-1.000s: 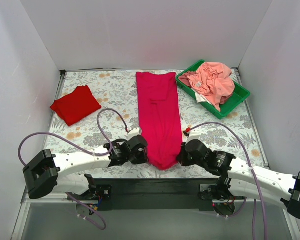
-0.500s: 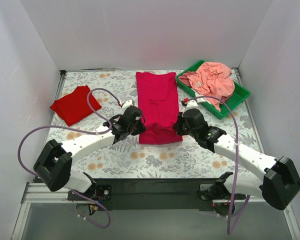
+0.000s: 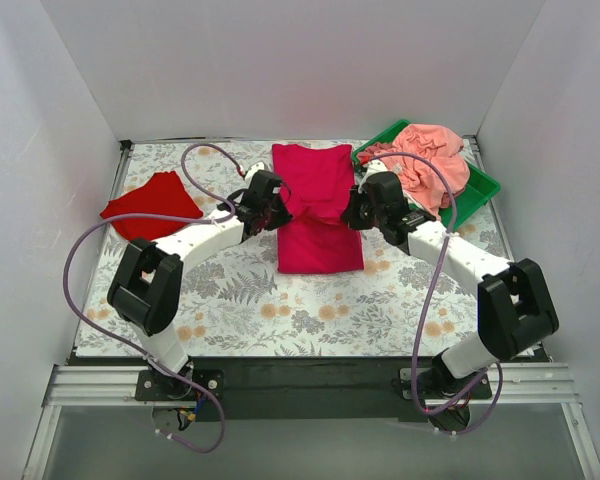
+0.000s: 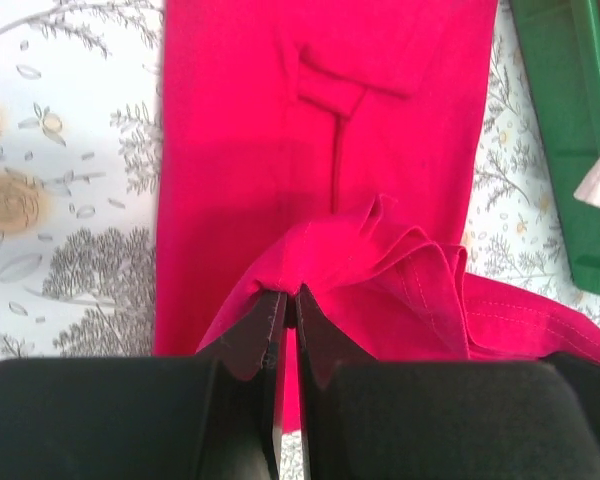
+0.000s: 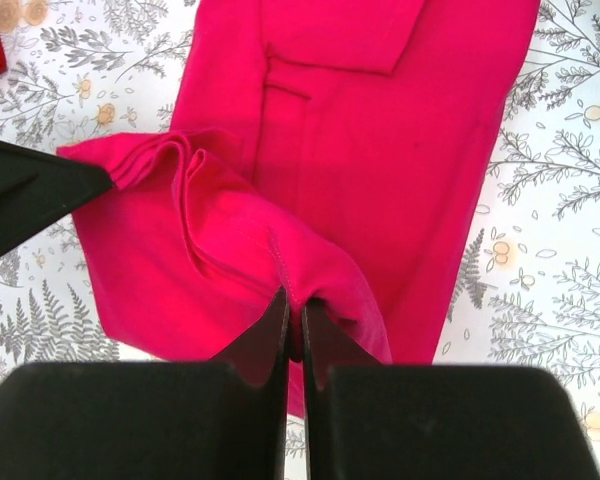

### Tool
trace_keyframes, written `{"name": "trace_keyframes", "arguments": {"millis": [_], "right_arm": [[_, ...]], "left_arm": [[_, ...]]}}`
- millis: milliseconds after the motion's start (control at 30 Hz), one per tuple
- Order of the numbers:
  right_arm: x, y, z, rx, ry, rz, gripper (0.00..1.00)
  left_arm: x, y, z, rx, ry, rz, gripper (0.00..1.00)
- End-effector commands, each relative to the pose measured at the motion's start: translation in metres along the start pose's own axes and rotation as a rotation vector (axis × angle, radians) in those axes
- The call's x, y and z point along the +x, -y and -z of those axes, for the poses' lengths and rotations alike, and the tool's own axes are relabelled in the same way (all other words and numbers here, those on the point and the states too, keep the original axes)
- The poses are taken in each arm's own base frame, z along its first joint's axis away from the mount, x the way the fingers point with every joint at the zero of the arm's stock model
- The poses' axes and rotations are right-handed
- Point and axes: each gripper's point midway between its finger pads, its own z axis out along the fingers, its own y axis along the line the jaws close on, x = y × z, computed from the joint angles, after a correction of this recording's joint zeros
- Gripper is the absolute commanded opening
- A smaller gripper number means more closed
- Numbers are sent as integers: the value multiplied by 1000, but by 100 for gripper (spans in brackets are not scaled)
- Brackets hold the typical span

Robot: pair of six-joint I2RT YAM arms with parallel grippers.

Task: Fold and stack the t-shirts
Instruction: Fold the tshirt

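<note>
Crimson t-shirt point(image 3: 318, 215) pinched at its hem, it seems, by left gripper point(image 4: 288, 300) and right gripper point(image 5: 294, 310).

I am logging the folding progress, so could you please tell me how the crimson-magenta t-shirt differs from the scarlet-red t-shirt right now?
Colour: the crimson-magenta t-shirt is pinkish, the scarlet-red t-shirt pure red. Size: the crimson-magenta one is larger than the scarlet-red one. State: the crimson-magenta one is pinched by the left gripper and right gripper, its edge lifted over itself; the scarlet-red one lies folded and untouched at the left. Both are plain cloth.
</note>
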Motion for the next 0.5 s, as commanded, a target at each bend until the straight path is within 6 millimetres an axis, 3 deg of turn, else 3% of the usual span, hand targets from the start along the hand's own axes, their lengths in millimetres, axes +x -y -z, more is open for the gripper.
{"name": "trace_keyframes", "arguments": {"millis": [0,67,300,467], "right_arm": [[-36,-11,-12,-84,62,15,1],[-40,-7,-18,-87,55,-1,1],[-43,9,-46,-65,28,-17,1],[-44,22,-64,-37,13,-28,2]], "left_arm": [[-28,11,-4,35,39,-15,0],[-36,10,-10,39,39,-8,0],[-35,9,-42,50,-15,-47,0],[-39,1,-54,34,-22,-38,0]]}}
